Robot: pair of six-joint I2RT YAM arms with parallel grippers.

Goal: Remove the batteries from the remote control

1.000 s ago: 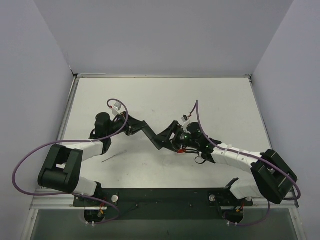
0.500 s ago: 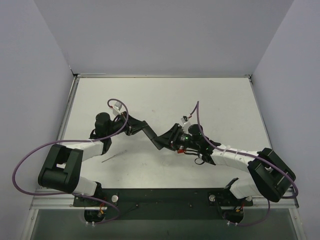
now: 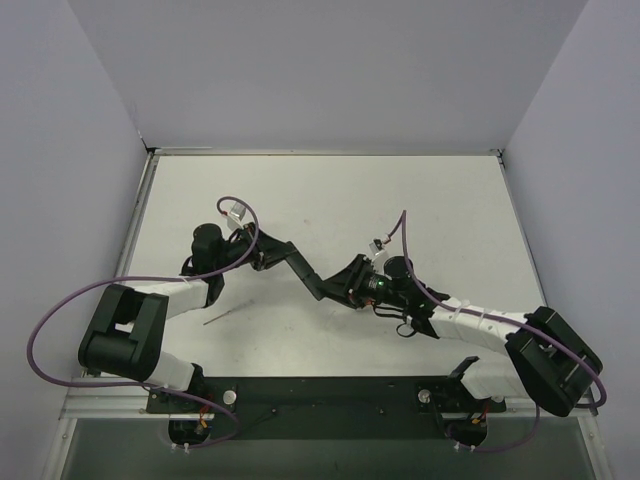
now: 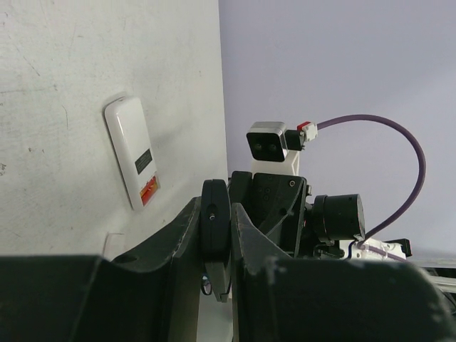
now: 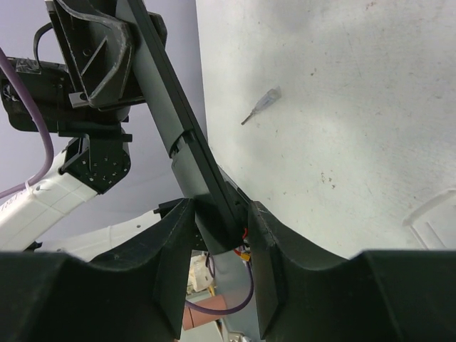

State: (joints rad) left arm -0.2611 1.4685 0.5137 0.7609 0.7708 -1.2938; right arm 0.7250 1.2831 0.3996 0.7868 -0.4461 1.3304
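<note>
A slim black remote control (image 3: 300, 270) hangs above the middle of the table, held between both arms. My left gripper (image 3: 268, 252) is shut on its far-left end. In the left wrist view the jaws (image 4: 216, 246) pinch the remote's rounded end (image 4: 215, 214). My right gripper (image 3: 336, 289) is shut on the opposite end. In the right wrist view the remote (image 5: 171, 107) runs up and away from that gripper (image 5: 219, 224). One dark finger (image 5: 178, 242) presses each side of the remote. The batteries are hidden.
A white rounded device with an orange label (image 4: 133, 158) lies on the table beyond the left gripper. A thin small pin-like piece (image 3: 222, 316) (image 5: 260, 105) lies on the table near the left arm. A clear flat piece (image 5: 434, 214) rests at the right wrist view's edge.
My right gripper has closed on the remote's near-right end and slid slightly right and toward the near edge. The left gripper has kept its grip on the other end.
</note>
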